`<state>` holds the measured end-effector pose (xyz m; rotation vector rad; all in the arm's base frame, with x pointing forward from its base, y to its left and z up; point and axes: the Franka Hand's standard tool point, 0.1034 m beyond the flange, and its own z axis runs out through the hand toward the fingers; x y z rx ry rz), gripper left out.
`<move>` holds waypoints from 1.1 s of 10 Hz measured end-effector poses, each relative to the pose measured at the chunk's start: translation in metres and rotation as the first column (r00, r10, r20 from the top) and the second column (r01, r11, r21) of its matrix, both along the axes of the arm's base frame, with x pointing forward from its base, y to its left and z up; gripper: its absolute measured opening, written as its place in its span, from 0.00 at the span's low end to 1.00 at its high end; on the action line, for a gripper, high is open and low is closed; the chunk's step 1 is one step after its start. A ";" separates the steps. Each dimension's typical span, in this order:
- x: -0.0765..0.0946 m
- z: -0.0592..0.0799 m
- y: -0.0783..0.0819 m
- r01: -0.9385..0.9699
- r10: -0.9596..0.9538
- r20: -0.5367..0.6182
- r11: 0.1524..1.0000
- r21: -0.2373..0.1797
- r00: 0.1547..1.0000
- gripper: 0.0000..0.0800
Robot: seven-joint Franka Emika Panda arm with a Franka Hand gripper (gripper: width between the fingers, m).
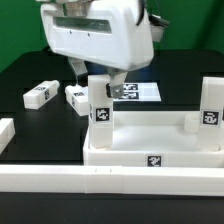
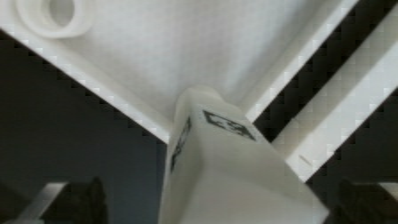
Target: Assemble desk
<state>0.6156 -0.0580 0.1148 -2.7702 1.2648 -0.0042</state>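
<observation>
Exterior view: gripper (image 1: 98,80) jaws apart, straddling an upright leg (image 1: 101,112), clear of it; leg stands in desk top (image 1: 150,146) corner at the exterior view's left (another leg (image 1: 208,108) upright at its right). Judged light, stiff, slick plastic: grip flat sides mid-height, squarely, with gentle force.

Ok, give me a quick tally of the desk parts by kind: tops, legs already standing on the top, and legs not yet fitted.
desk top: 1
upright legs standing on the desk top: 2
loose legs lying flat beyond it: 3
Total: 6 parts
</observation>
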 end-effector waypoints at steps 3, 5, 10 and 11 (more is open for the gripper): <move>0.000 -0.001 0.000 -0.299 0.300 0.020 0.954 -0.020 0.954 0.81; 0.000 -0.002 0.000 -0.480 0.481 0.018 0.876 -0.044 0.877 0.81; 0.002 0.000 -0.001 -0.749 0.751 -0.017 0.656 -0.098 0.660 0.81; 0.003 0.001 -0.002 -0.788 0.791 -0.020 0.606 -0.107 0.611 0.81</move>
